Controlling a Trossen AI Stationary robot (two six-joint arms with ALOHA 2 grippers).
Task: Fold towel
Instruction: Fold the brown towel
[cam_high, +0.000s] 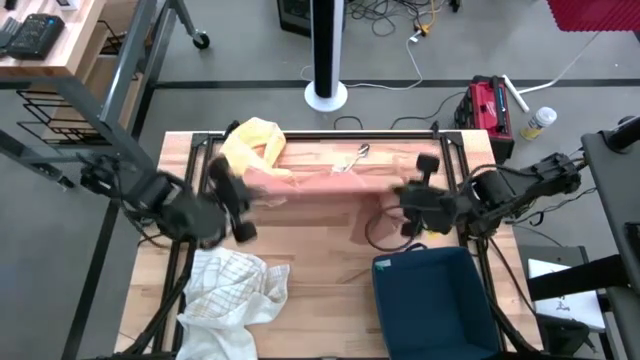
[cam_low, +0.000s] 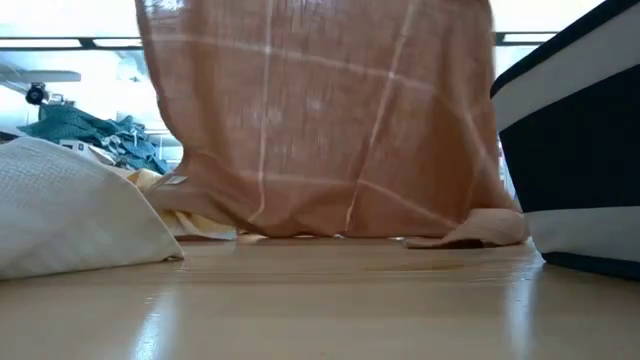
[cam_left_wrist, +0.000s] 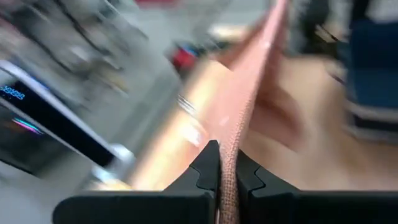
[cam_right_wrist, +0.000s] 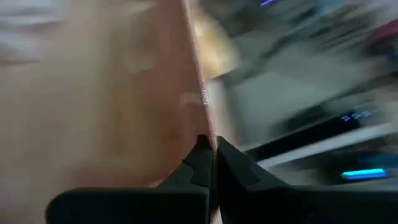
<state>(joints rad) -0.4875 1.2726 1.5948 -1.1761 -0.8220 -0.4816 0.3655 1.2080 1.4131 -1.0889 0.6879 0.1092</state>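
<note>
Stretching across the wooden table (cam_high: 330, 262), the pink towel (cam_high: 330, 182) hung lifted between my two grippers, its lower edge trailing on the tabletop in the low view. A blue bin (cam_high: 432, 300) sat at the table's near right, a white cloth (cam_high: 232, 290) lay heaped at the near left, and a yellow cloth (cam_high: 252, 143) lay bunched at the far left. My left gripper (cam_left_wrist: 227, 175) was pinched tight on one towel edge; my right gripper (cam_right_wrist: 210, 163) was clamped on the opposite edge.
</note>
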